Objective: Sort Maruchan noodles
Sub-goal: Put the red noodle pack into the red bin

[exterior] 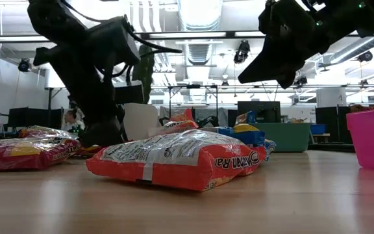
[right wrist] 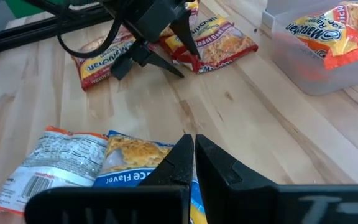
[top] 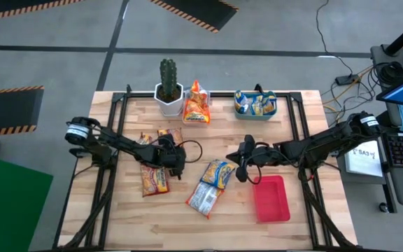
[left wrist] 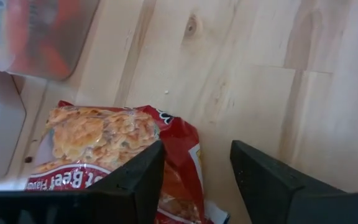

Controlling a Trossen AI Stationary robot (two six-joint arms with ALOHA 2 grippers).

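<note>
- The noodles lay in several groups on the table [top: 117, 217]: two packets mid-table, a blue-and-yellow one [top: 219, 172] and, touching its near end, an orange-and-silver one [top: 203, 198].
- In the low view the orange packet [exterior: 174, 159] lay flat closest to the camera, printed side down, with blue packets behind it.
- To the left, red packets [top: 152, 178] lay flat beside and under the left arm; the right wrist view showed them as two or three red-and-yellow packs [right wrist: 213, 40], partly overlapping.
- An orange packet [top: 196, 105] stood or leaned at the far edge, just right of the cactus pot [top: 168, 98].
- More packets sat in the teal bin [top: 238, 110] at the far right of the table.
- The left gripper [top: 177, 164] was low over the table, just right of the red packets; its wrist view showed the fingers [left wrist: 135, 180] spread apart, one over the corner of a red packet [left wrist: 104, 149], nothing held between them.
- The right gripper [top: 241, 168] hung above the table just right of the blue-and-yellow packet; its fingers [right wrist: 179, 162] were pressed together, empty, with the packet [right wrist: 126, 162] below them.
- The red tray [top: 270, 198] lay near-right of that gripper, apart from the packets.
- The right wrist view also showed a clear bin [right wrist: 328, 68] holding an orange packet [right wrist: 331, 31].
</note>
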